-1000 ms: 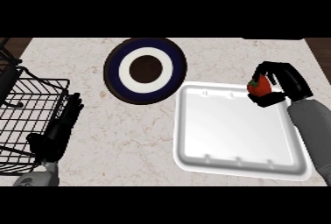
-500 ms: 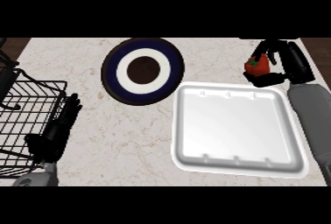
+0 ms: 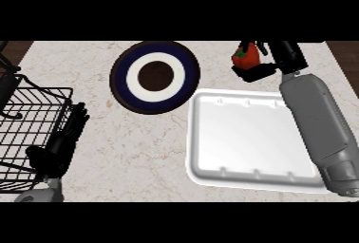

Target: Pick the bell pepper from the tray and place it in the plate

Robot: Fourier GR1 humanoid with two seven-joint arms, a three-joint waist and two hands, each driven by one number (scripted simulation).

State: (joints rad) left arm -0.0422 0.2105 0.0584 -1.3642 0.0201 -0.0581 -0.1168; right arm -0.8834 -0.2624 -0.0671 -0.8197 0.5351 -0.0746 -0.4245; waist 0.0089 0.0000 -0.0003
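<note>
A red bell pepper (image 3: 245,54) with a green stem is held in my right hand (image 3: 275,59), whose black fingers curl round it. The hand is raised above the counter past the far edge of the white tray (image 3: 245,142), to the right of the plate. The plate (image 3: 155,76) is round, dark blue with a white ring and a brown centre, and holds nothing. My grey right forearm (image 3: 319,128) crosses the tray's right side. My left hand (image 3: 61,142) rests at the lower left, fingers straight, beside the basket.
A black wire basket (image 3: 28,130) stands at the left edge of the marble counter (image 3: 133,152). Dark wood shows past the counter's far corners.
My right hand has carried the pepper up off the tray's right corner, then further away and leftward toward the plate. The left hand has not moved.
</note>
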